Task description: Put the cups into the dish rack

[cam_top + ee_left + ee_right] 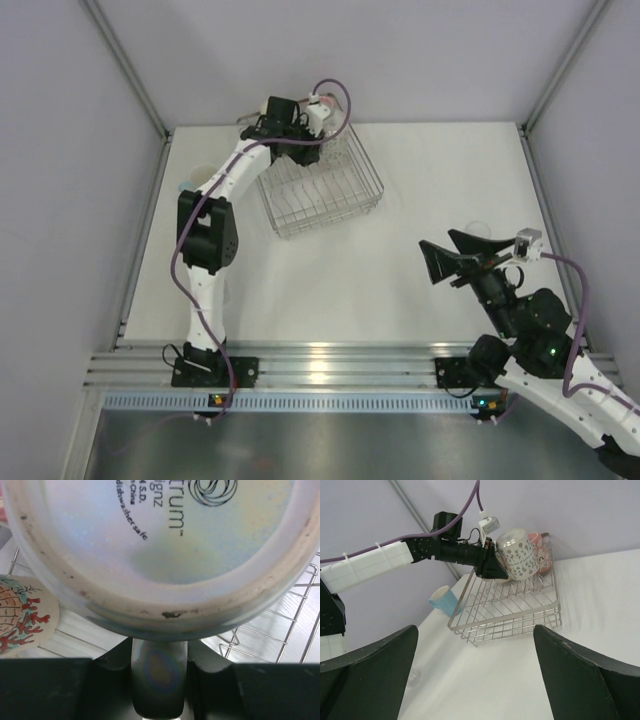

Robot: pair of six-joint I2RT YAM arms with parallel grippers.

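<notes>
My left gripper (160,656) is shut on the handle (159,677) of a pale patterned mug (519,554), bottom towards my wrist camera (165,540). It holds the mug at the far corner of the silver wire dish rack (322,190); I cannot tell whether the mug touches the wire. A pink mug (541,555) is just behind it. A cream cup with a red coral pattern (22,615) lies beside it in the rack. A light blue cup (443,601) stands on the table left of the rack (510,612). My right gripper (455,258) is open and empty, well right of the rack.
The white table (350,290) is bounded by grey walls and metal posts. A faint clear tumbler (480,229) stands by the right gripper. The left arm (215,215) stretches along the table's left side to the rack.
</notes>
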